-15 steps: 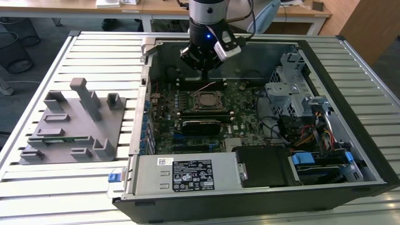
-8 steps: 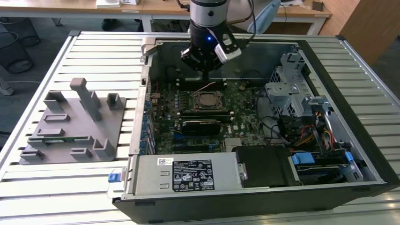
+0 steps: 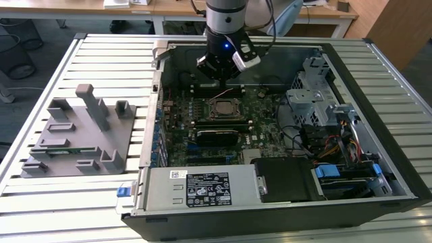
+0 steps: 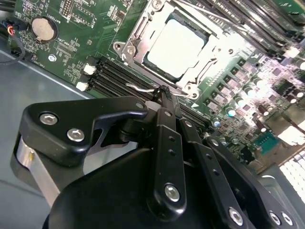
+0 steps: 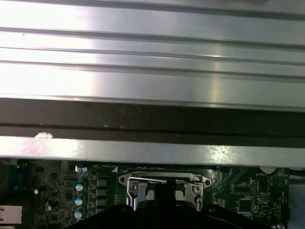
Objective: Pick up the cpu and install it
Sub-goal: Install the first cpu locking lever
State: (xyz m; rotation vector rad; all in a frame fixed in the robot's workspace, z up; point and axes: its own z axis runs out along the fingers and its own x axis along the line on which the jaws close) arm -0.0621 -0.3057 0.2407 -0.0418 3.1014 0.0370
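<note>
1. Hovering inside the open black computer case, black pincer has fingers pressed together, holding nothing.
2. Silver-grey square cpu sits just beyond its tips, seated in the metal socket frame, so placed already.

1. Arm: silver-grey cylinder, descending near-vertically in the exterior view.
2. Wrist: black housing with a small blue light.
3. Claw: black, pointing downward; in the second wrist view the fingers appear pressed together at a narrow tip, apparently holding nothing.
</note>
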